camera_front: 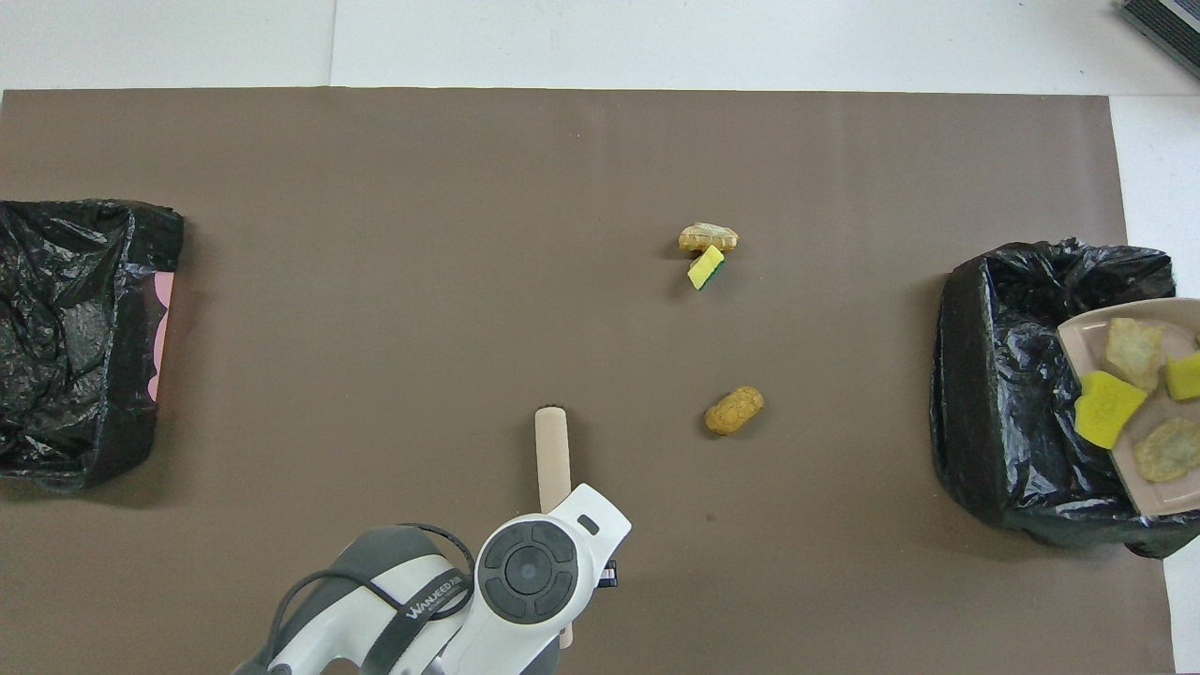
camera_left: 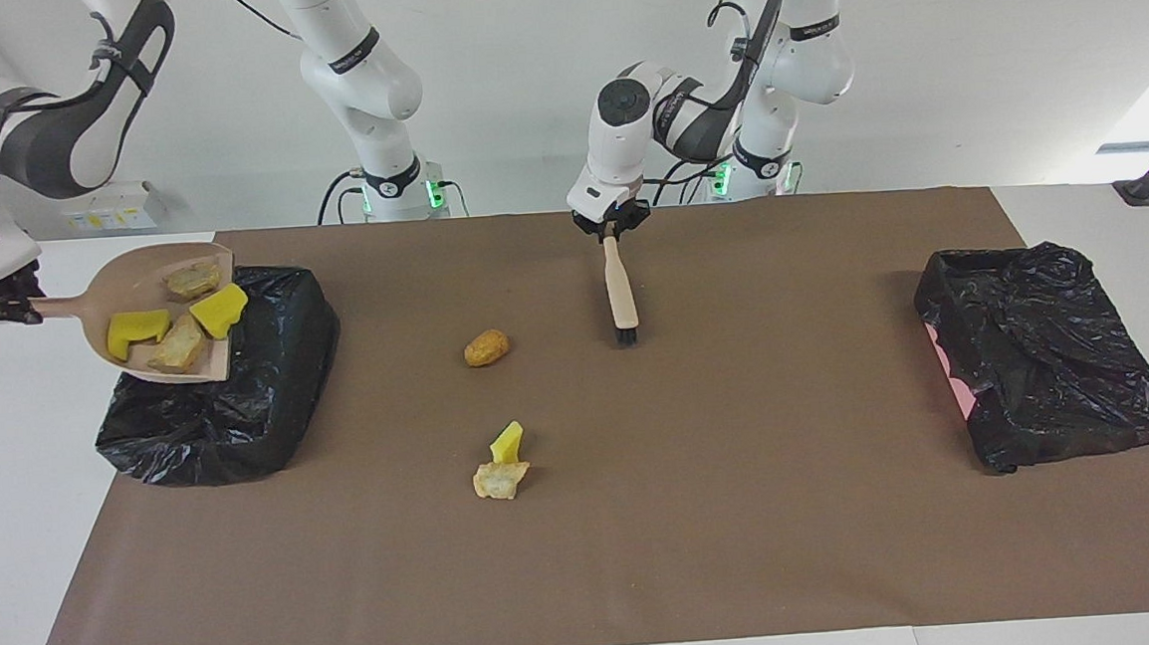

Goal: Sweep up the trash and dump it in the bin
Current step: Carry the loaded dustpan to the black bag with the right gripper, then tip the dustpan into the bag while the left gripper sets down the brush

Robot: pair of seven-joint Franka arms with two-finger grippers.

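Pinching the end of a pale pink dustpan's handle, the right gripper has its fingers pressed onto it and holds the dustpan up over the black-bagged bin at the right arm's end of the table, its open lip lower than the handle and facing the bin, a pose that looks meant for sliding the load out. Four pieces of the trash sit in the pan: two yellow spongy wedges and two tan crusty lumps. The left gripper has its fingers closed on the handle of a small brush, which is held about level with its dark bristles over the brown mat, apparently parked while the other arm dumps. Three scraps remain loose on the mat: a round tan lump beside the brush, and, farther from the robots, a yellow wedge touching a crusty lump. A second black-bagged bin sits at the left arm's end. The only readable writing is "WANJEED" on a strap on the left arm, seen in the overhead view.
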